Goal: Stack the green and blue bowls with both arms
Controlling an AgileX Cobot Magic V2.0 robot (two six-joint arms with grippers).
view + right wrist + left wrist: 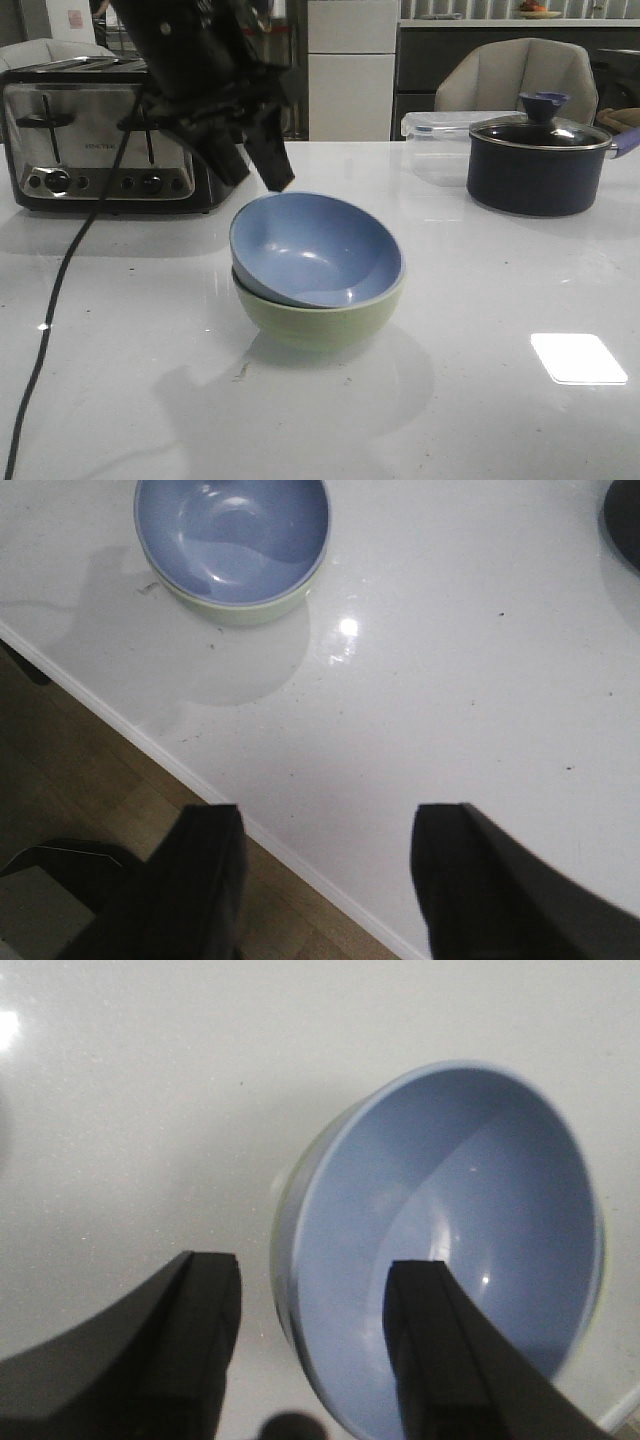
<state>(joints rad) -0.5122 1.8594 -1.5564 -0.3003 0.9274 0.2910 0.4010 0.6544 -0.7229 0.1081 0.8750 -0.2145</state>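
Front view showed the matte grey-blue bowl (318, 250) tilted inside the sage-green bowl (315, 322); the released left gripper (255, 160), at eleven o'clock, risked tipping it.

The right gripper (325, 880) hung open, well apart.

I see the blue bowl (318, 250) nested tilted in the green bowl (315, 320), both just below my left gripper (262, 160), toaster (100, 135) behind it to the left, lidded pot (538, 160) far right, right gripper (325, 880) well apart over the table (480, 700) edge.

blue bowl (318, 252) nested tilted in green bowl (315, 318) | left gripper (255, 150) above at 11 o'clock, apart | toaster (95, 145) far 10 o'clock
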